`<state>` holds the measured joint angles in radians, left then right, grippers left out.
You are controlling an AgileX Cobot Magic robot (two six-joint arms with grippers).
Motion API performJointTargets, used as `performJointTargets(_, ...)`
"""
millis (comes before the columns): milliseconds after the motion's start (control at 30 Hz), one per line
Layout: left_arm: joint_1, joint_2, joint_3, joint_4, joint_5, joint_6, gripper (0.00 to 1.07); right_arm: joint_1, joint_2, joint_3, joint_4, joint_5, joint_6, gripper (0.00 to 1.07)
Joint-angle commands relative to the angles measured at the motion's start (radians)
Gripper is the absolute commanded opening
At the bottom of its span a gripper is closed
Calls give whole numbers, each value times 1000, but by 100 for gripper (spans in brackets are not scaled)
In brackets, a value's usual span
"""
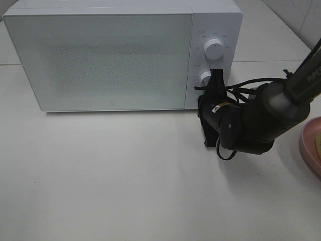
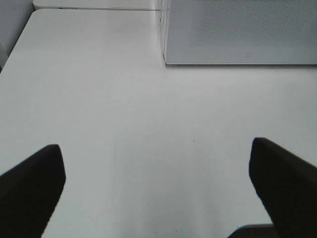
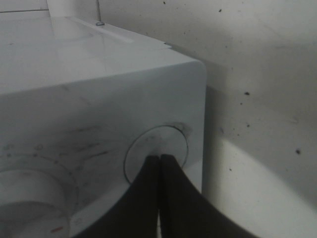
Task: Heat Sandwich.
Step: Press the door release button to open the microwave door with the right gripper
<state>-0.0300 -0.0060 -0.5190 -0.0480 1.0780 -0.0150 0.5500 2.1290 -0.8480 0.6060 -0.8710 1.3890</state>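
**A:** Exterior high view first. Where's the sandwich [image 1: 318, 145]?

**B:** Far right edge, on the pink plate [image 1: 304, 145]. The frame cuts most of it off. Only a yellow-green sliver shows, so I can't make out bread or crust.

**A:** Close to the microwave [image 1: 120, 55]?

**B:** No, well apart. The microwave sits at the back of the table [image 1: 125, 191]. It's white, w/ the door [image 1: 100, 60] closed and a speckled panel on the front. My right arm [image 1: 261, 118] lies btw the plate and the microwave's control side.

**A:** Right pincer [image 1: 216, 76]?

**B:** Pinched tight, nothing btw the fingers. Right wrist view shows both fingertips [image 3: 148, 178] pressed together and touching the face of the lower knob [image 3: 157, 148], near the microwave's corner. From above, the pincer hides part of that knob. The upper knob [image 1: 214, 48] is in plain sight. Black cables [image 1: 246, 83] loop by my wrist.

**A:** Left pincer [image 2: 158, 193]?

**B:** Spread wide, holding nothing, w/ white table under it. The microwave's front corner is ahead, well clear of the fingers. This pincer doesn't show in the high view.
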Motion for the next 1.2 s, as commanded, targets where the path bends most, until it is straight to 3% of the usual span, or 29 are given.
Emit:
performJointTargets(33, -5, -22, 3, -2, -7, -4, 95, -4, 13, -21, 20, -35, -36, 0)
performJointTargets(433, -5, -22, 3, -2, -7, -4, 95, -4, 22, -46, 49, -181, -86, 0)
performJointTargets(900, -5, -22, 3, -2, -7, -4, 95, -74, 22, -155, 40, -188, -152, 0)
performJointTargets(1200, -5, -22, 3, -2, -7, -4, 95, -74, 22, -158, 39, -161, -153, 0)
